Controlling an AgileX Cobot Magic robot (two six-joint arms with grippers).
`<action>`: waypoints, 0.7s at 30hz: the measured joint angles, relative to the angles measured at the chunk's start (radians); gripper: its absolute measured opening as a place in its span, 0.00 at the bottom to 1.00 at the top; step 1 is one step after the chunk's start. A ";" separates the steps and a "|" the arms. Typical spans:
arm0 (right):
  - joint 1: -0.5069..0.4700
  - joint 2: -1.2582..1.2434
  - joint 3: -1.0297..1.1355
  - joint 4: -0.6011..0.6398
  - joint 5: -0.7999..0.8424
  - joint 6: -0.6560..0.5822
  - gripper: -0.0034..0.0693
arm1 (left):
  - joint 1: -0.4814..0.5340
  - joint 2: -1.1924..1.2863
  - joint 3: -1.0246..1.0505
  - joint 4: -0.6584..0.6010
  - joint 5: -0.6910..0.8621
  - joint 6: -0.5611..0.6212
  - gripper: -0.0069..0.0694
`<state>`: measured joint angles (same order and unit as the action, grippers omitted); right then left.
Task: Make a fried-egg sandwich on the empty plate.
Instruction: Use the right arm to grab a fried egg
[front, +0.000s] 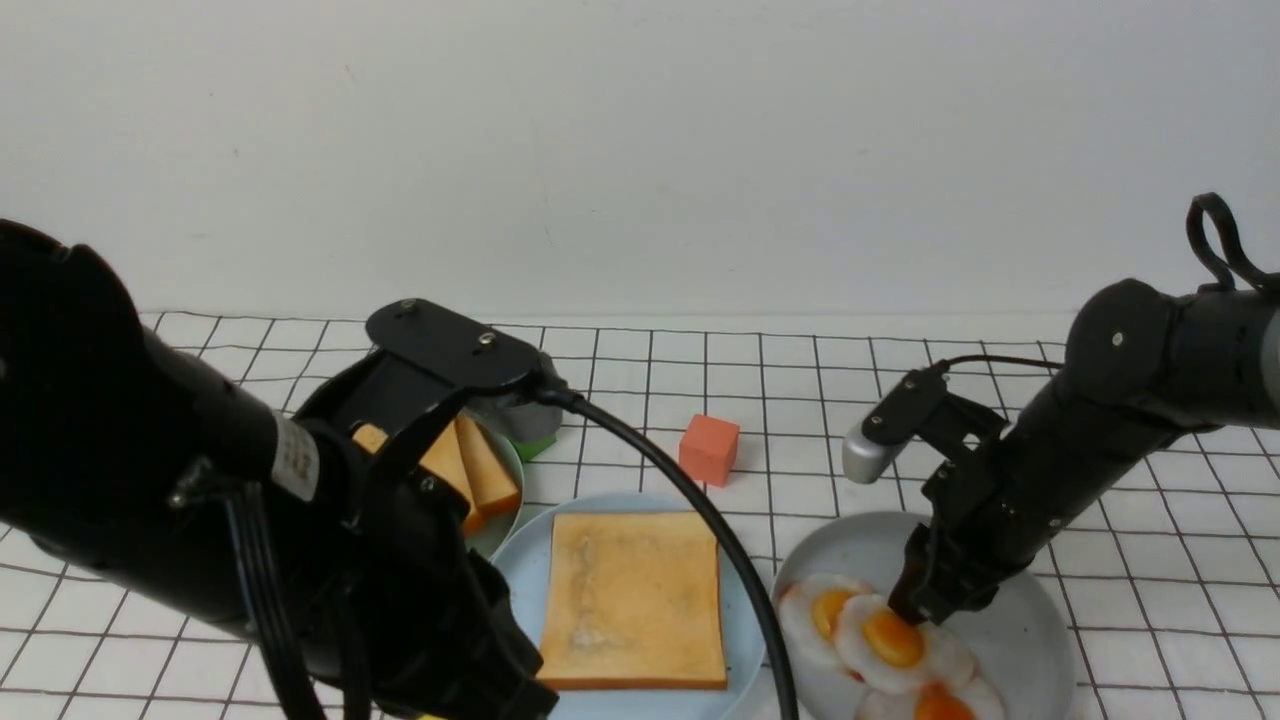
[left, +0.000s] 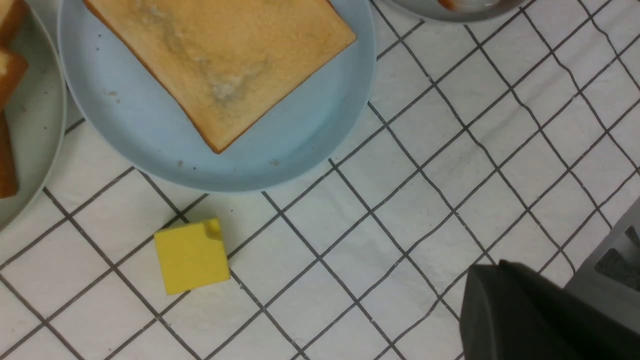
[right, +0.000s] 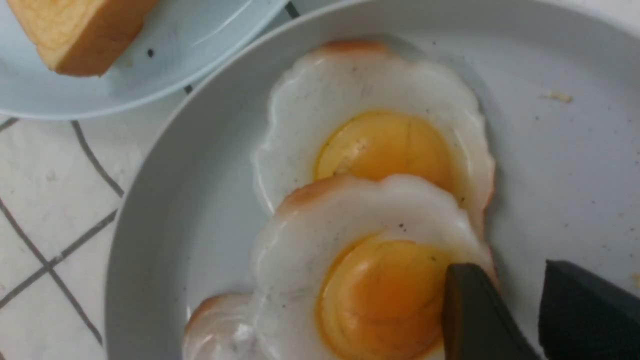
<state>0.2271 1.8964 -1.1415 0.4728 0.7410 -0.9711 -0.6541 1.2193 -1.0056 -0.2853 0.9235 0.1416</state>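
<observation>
Left gripper (left: 545, 315) idle, pressed together. Right gripper (right: 517, 295) spread over grey plate (right: 150, 210), straddling middle fried egg's (right: 360, 215) rim; light blue plate (right: 200, 60) w/ toast (right: 75, 35) just beside. I'd drop lower, pinch white, not yolk.

Left arm (front: 150, 480) hides most of green plate (front: 505, 530) plus blue plate (front: 522, 575) 8 o'clock rim; third egg (front: 935, 703) cropped at 6 o'clock edge.

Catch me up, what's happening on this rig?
One toast slice lies on the light blue plate. The right end effector is down at the grey plate, open, straddling the edge of the middle fried egg. The left end effector hangs shut over the table near a yellow cube, holding nothing.
</observation>
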 joint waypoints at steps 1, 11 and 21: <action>0.000 0.002 0.000 0.002 0.002 -0.001 0.37 | 0.000 0.000 0.000 0.000 0.003 0.000 0.10; 0.000 0.014 0.000 0.010 0.017 -0.026 0.08 | 0.000 -0.001 0.000 0.000 0.006 0.000 0.10; 0.000 -0.002 0.001 0.011 0.022 -0.029 0.06 | 0.000 -0.001 0.000 0.001 0.007 0.000 0.11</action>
<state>0.2271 1.8941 -1.1405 0.4839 0.7633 -1.0006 -0.6541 1.2181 -1.0056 -0.2841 0.9309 0.1416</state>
